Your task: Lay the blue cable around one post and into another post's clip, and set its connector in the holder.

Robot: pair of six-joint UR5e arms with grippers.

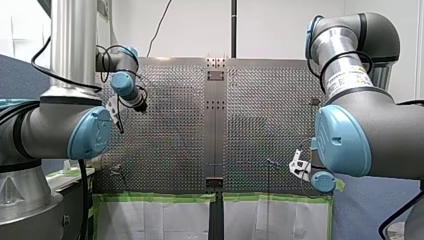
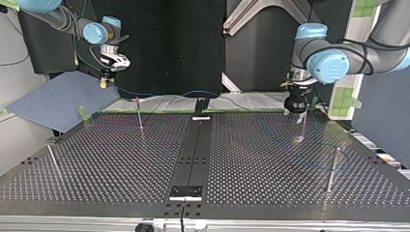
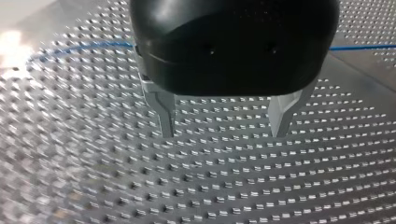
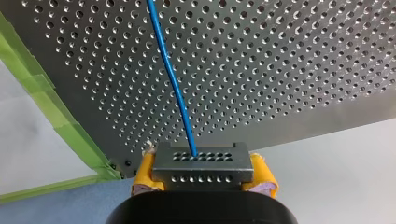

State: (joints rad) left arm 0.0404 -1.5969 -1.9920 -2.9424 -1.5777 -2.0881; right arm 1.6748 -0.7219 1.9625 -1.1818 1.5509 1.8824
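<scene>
Our right hand (image 4: 203,179) is clamped on the grey perforated metal connector block (image 4: 201,161), with a yellow pad pressed against each side of it. The thin blue cable (image 4: 173,84) leaves the middle of the block's face and runs straight ahead of the hand, over the perforated metal surface (image 4: 280,56). A strip of green tape (image 4: 42,93) borders the surface's edge beside the hand.

In the top view this hand (image 2: 107,81) hangs at the left, above the far corner and clear of the surface. The cable (image 2: 145,94) trails from it along the far edge toward the centre. A thin upright metal post (image 2: 139,113) stands just in front of that run. We cannot tell whether the cable touches it.

Our left hand (image 3: 223,121) is black, and its two metal fingers (image 3: 164,109) stand apart with nothing between them. It is poised over bare perforated plate, and the cable (image 3: 359,47) crosses the surface beyond it. In the top view the left hand (image 2: 298,113) is low over the far right of the surface. A thicker metal post (image 2: 333,166) stands nearer the camera, with the cable curving close around it.
</scene>
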